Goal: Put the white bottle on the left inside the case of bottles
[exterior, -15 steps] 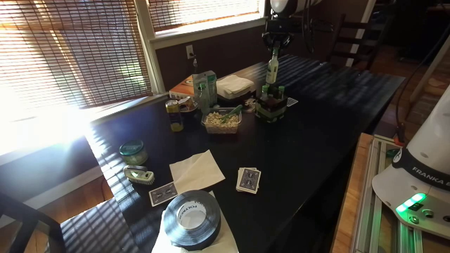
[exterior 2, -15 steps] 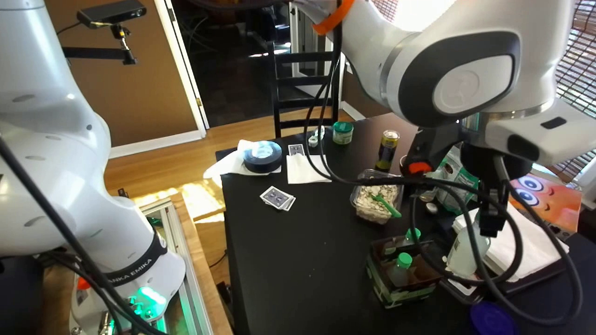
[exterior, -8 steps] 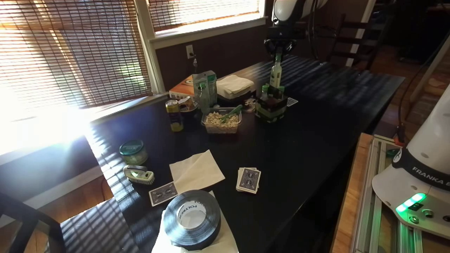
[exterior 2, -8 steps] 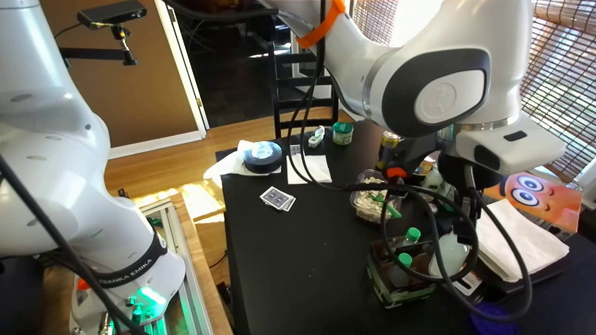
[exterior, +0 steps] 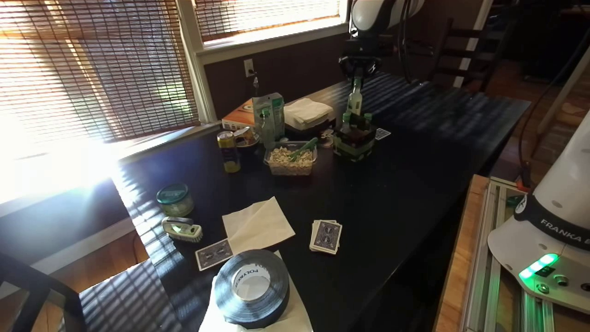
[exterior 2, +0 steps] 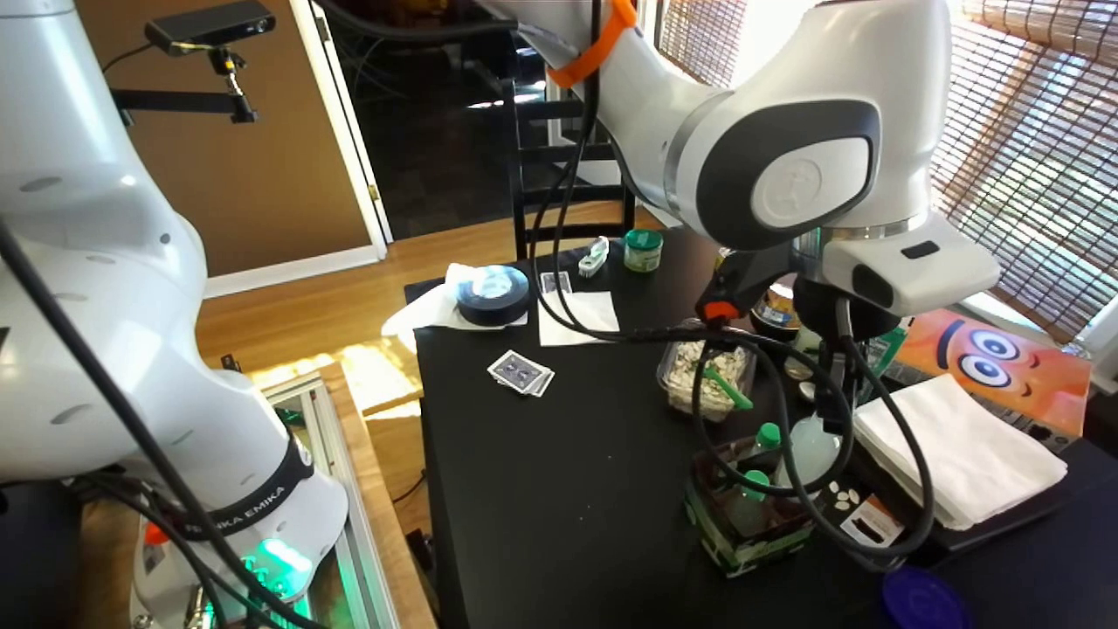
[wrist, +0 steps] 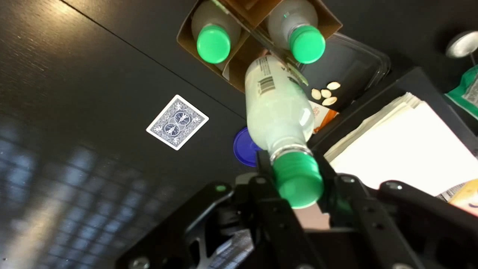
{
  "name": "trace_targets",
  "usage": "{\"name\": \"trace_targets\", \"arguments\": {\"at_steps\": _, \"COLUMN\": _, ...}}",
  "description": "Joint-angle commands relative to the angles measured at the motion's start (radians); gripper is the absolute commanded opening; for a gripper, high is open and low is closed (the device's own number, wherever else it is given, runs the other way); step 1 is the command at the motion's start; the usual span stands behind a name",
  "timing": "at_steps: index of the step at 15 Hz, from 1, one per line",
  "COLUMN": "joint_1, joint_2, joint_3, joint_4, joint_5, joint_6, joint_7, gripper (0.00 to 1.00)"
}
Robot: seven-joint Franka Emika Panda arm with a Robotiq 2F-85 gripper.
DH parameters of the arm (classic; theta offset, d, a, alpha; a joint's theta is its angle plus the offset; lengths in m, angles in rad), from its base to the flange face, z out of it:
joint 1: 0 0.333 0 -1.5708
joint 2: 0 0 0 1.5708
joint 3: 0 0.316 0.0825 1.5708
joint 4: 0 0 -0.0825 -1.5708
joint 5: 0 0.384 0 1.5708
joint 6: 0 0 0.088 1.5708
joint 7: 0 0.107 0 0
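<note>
The slim whitish bottle (wrist: 275,102) hangs by its green cap (wrist: 298,180), gripped in the jaws. In the wrist view its lower end overlaps the green-and-brown cardboard case (wrist: 242,67); whether inside is unclear. Two green-capped bottles (wrist: 214,43) stand within. Nearby, a round blue lid (wrist: 244,147) lies on the black bench (wrist: 93,93).

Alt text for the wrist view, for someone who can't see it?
Tool gripping a whitish bottle by its green cap, its lower end overlapping, in the picture, a cardboard bottle carrier in which two more green-capped bottles stand; whether it is inside a slot is unclear. Nearby are a face-down playing card, a blue lid and white napkins.
</note>
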Motion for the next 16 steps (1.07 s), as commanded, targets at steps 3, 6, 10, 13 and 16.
{"name": "trace_targets", "arguments": {"at_steps": 3, "joint_1": -0.017, "joint_2": 0.005, "joint_3": 0.019, "joint_4": -0.004, "joint_5": 0.089, "joint_6": -0.022, "joint_7": -0.038, "gripper": 0.07}}
{"name": "trace_targets", "arguments": {"at_steps": 6, "joint_1": -0.025, "joint_2": 0.053, "joint_3": 0.016, "joint_4": 0.018, "joint_5": 0.137, "joint_6": -0.007, "joint_7": -0.045, "gripper": 0.07}}
{"name": "trace_targets", "arguments": {"at_steps": 10, "joint_1": -0.027, "joint_2": 0.137, "joint_3": 0.019, "joint_4": 0.062, "joint_5": 0.187, "joint_6": -0.010, "joint_7": -0.050, "gripper": 0.07}}
{"name": "trace_targets", "arguments": {"at_steps": 13, "joint_1": -0.021, "joint_2": 0.202, "joint_3": 0.025, "joint_4": 0.105, "joint_5": 0.217, "joint_6": -0.016, "joint_7": -0.053, "gripper": 0.07}}
{"name": "trace_targets", "arguments": {"at_steps": 16, "joint_1": -0.020, "joint_2": 0.270, "joint_3": 0.028, "joint_4": 0.157, "joint_5": 0.243, "joint_6": -0.024, "joint_7": -0.047, "gripper": 0.07}}
